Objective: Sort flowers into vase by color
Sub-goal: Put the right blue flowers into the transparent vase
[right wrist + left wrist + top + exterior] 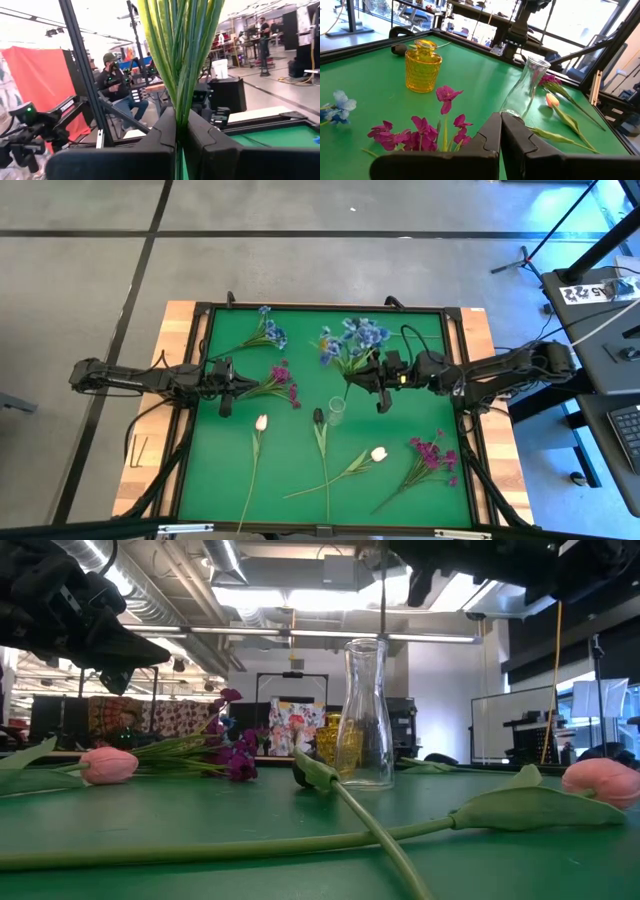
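high view shows the clear vase (337,410) empty at mid-table, sorting barely begun: tulips (261,423) and magenta sprays (432,454) lie loose on the green mat (400,490). right gripper (381,402), clamped on a blue flower bunch (355,340), hangs just right of the vase; left gripper (226,408) pinched closed, empty, beside a magenta spray (282,381).

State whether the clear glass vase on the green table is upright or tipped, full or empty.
Upright and empty: the clear glass vase stands on its base on the green table, with no stems showing inside.
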{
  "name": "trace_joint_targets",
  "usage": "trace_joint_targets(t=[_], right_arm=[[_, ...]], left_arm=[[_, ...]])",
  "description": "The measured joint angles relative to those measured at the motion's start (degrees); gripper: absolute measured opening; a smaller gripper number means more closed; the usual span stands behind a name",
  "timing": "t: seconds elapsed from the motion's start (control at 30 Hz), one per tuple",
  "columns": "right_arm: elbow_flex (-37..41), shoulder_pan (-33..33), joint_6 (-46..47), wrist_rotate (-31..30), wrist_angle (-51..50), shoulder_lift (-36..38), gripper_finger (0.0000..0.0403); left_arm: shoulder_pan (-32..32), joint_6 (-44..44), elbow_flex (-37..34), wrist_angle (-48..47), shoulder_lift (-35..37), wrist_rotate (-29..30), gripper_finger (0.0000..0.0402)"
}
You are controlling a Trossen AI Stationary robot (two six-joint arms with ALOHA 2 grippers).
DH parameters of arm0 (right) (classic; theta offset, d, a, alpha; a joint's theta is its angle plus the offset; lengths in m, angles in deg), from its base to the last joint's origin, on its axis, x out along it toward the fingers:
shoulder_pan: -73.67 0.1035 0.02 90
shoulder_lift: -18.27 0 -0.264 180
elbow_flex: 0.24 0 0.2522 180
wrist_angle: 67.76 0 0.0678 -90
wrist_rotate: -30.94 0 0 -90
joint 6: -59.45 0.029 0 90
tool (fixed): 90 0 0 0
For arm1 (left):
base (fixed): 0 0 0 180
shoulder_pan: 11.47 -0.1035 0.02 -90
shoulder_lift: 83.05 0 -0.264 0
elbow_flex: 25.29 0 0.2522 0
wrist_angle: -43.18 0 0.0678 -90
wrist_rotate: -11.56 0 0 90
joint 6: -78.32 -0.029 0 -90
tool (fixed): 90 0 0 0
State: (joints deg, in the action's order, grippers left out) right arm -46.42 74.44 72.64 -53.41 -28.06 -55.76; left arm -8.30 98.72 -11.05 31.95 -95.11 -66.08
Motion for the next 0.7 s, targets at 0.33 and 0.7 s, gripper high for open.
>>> trace_joint_targets(t=[0.33, 0.7], right_arm=[[0.0, 0.0, -0.1, 1.1, 0.5, -0.2, 0.0011], [-1.1, 2.7, -3.6, -0.5, 3.9, -4.3, 0.0013]], left_arm=[[0.0, 0.0, 0.0, 0.0, 0.0, 0.0, 0.0000], [0.0, 0.0, 0.0, 0.0, 0.0, 0.0, 0.0000]])
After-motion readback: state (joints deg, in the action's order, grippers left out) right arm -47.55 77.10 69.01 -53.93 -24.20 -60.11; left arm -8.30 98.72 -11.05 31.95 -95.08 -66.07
